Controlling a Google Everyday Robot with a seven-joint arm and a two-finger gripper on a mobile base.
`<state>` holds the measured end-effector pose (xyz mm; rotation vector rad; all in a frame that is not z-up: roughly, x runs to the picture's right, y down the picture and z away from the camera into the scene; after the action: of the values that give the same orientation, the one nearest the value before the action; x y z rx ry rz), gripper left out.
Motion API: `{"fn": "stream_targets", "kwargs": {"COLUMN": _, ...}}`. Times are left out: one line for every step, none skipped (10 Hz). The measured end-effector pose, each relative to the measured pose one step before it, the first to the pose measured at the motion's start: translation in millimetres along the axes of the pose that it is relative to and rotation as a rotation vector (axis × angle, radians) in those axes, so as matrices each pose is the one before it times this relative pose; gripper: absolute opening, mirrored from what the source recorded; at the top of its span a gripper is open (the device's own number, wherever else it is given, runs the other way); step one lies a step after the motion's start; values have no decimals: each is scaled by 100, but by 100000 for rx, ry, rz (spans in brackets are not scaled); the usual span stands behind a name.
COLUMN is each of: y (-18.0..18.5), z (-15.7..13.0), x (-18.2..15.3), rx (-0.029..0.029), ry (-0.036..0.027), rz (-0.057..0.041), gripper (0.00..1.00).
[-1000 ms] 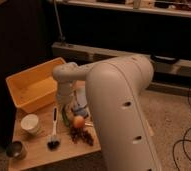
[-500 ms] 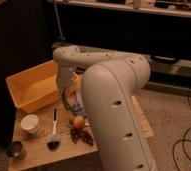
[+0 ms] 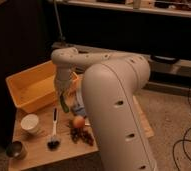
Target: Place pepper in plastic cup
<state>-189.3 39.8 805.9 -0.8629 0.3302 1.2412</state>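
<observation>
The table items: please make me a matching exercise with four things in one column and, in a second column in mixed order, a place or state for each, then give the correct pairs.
Things:
1. pepper
2. brush
3. white cup
4. metal bowl

Places or states:
A. at the table's front left corner
B. lying on the table between the white cup and the orange fruit
C. hanging under the gripper, above the table
D. standing just in front of the yellow bin

Pairs: 1-C, 2-B, 3-D, 4-A
</observation>
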Motion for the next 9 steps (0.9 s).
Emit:
{"fn": "stream_targets", "kwargs": {"y": 106, "z": -1031, "x": 336, "rx": 1642, "ry": -1160, "rz": 308, "gripper": 4}}
{"fn": "stream_targets", "kwargs": {"y": -873, "z": -1364, "x": 536, "rx": 2697, "ry": -139, "rz": 1265, "gripper": 4}}
{"fn": "stream_targets", "kwargs": {"y": -1206, "z": -590, "x": 359, "rx": 2105, "ry": 55, "rz": 1359, "gripper": 4}}
{"fn": "stream_targets", "kwargs": {"y": -2046, "z": -460, "x": 524, "rx": 3134, "ry": 20, "rz": 2408, "gripper": 4}}
{"fn": "stream_targets", "kwargs": {"y": -2097, "z": -455, "x": 506, "rx": 3384, "ry": 4, "rz": 2895, "gripper": 4}}
{"fn": "stream_targets", "kwargs": {"y": -2297, "z": -723, "x": 582, "rx": 3656, "ry": 115, "rz": 3666, "gripper": 4}}
{"fn": "stream_targets", "kwargs": {"y": -2415, "z": -652, "x": 549, "rx": 3459, "ry": 26, "rz": 3820, "gripper": 4}}
{"fn": "stream_targets", "kwargs": {"y": -3054, "z": -753, "x": 871, "rx": 3518, "ry": 393, "rz": 5246, "gripper": 4}}
{"fn": "stream_targets", "kwargs": {"y": -2089, "z": -481, "x": 620, "rx": 2229, "ry": 151, "rz": 3684, "gripper": 4}}
